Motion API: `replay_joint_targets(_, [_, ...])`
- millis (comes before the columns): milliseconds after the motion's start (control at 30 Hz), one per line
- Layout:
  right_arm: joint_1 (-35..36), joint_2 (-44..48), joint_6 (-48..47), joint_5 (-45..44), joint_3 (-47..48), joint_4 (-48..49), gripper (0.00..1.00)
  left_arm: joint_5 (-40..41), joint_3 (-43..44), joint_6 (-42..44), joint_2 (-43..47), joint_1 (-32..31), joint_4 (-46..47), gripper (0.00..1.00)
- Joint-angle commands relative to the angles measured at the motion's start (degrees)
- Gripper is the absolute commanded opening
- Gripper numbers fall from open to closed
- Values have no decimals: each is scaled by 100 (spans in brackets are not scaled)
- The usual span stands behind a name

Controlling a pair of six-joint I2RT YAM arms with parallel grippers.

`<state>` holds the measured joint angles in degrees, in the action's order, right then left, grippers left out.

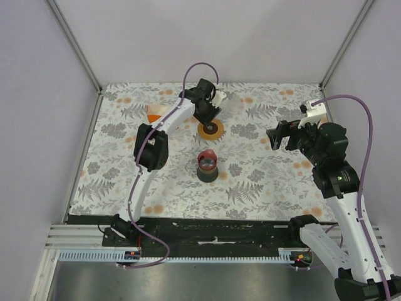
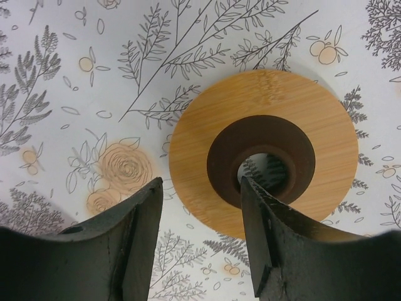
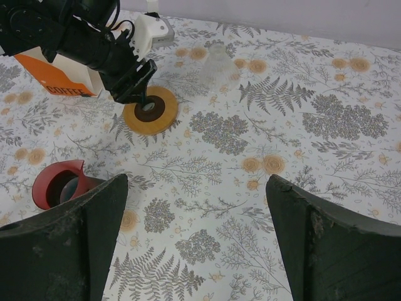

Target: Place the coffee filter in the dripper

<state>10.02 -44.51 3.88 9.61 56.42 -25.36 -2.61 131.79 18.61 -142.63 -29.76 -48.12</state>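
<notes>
From above. At the far middle of the flowered table (image 1: 282,188): the dripper (image 1: 217,133), with the left gripper (image 1: 208,119) directly upon it. Just beyond the dripper and to its right, a faint pale shape, taken for the coffee filter (image 1: 233,105); not yet in the dripper. Well apart on the right side, the right gripper (image 1: 274,138), raised and turned toward the middle. Nearer to the bases, a red-topped jar (image 1: 207,162); left of the dripper, an orange pack (image 1: 152,116).

From the left wrist. One finger (image 2: 276,251) down in the dark centre hole, the other (image 2: 138,244) outside the tan rim, so astride the ring of the dripper. Half closed; impossible to tell whether pressing on the ring or only standing around it. No filter visible here.

From the right wrist. Spread to the full and holding nothing. Ahead and to the left, the dripper under the left gripper. To the right of it and a little farther, the filter, white and half transparent, on the table, near the dripper but apart from it. Too blurred to tell its axis, standing or lying.

Judged from this: on the right arm's side of the dripper, but much closer to the left gripper, which is busy with the dripper. Probably a reach forward and to the left for the free right gripper.
</notes>
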Motion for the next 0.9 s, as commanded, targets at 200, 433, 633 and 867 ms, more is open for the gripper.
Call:
replay_joint_targets(200, [26, 57, 16, 24, 9, 40, 98, -485, 225, -323, -178, -48, 101, 59])
replay_joint_targets(433, [26, -58, 16, 59, 62, 40, 98, 138, 233, -68, -458, -162, 119, 50])
replay_joint_targets(633, [26, -136, -10, -11, 79, 32, 98, -29, 339, -59, -749, -171, -39, 13])
replay_joint_targets(867, [26, -225, -45, -29, 150, -30, 98, -747, 480, -472, -338, 22, -58, 2])
